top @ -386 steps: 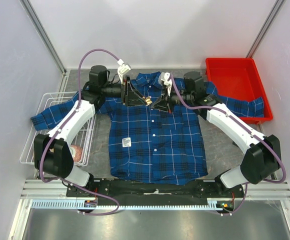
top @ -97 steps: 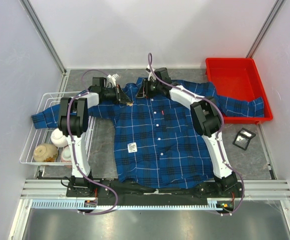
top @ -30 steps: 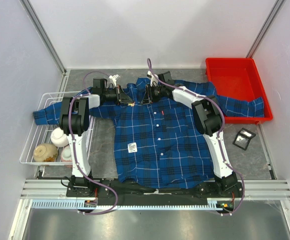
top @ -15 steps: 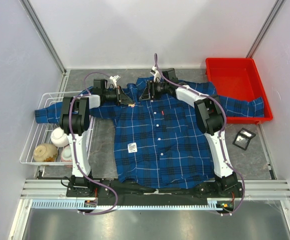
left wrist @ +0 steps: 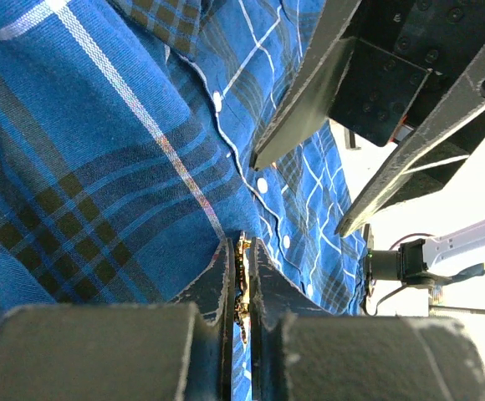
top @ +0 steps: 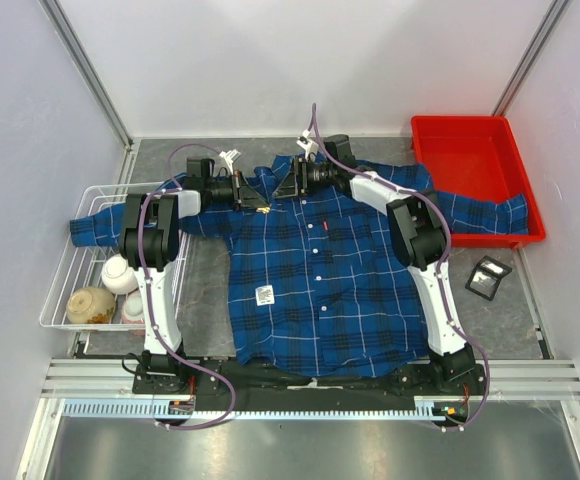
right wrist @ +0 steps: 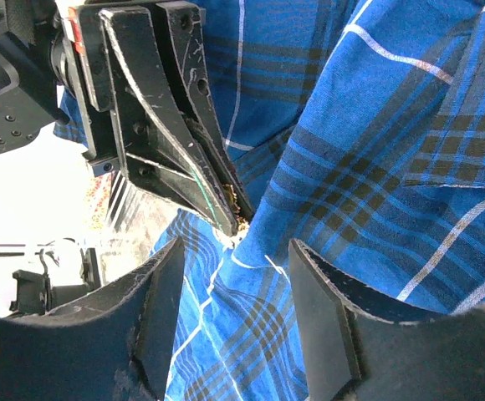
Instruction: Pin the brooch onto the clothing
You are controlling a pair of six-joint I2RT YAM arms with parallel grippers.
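Observation:
The clothing [top: 320, 280], a blue-and-black plaid shirt, lies spread flat on the table with its collar at the far side. My left gripper [top: 261, 203] is at the shirt's upper left chest, shut on the brooch [left wrist: 242, 266], a thin gold piece clamped edge-on between its fingers [left wrist: 217, 284]. The brooch's tip [right wrist: 242, 219] touches the fabric [right wrist: 376, 150]. My right gripper [top: 289, 189] faces the left one from the collar side. In the right wrist view its jaws [right wrist: 236, 244] stand open over the cloth [left wrist: 100, 150], with nothing between them. The two grippers are close but apart.
A red bin [top: 475, 165] stands at the back right with the shirt's sleeve draped over its edge. A wire basket [top: 75, 300] at the left holds bowls [top: 90, 305]. A small black-framed square [top: 489, 277] lies right of the shirt. A white label [top: 264, 295] sits on the shirt front.
My right gripper has opened its jaws and moved slightly to the left, toward the left gripper. The left gripper has stayed shut on the brooch in the same place.

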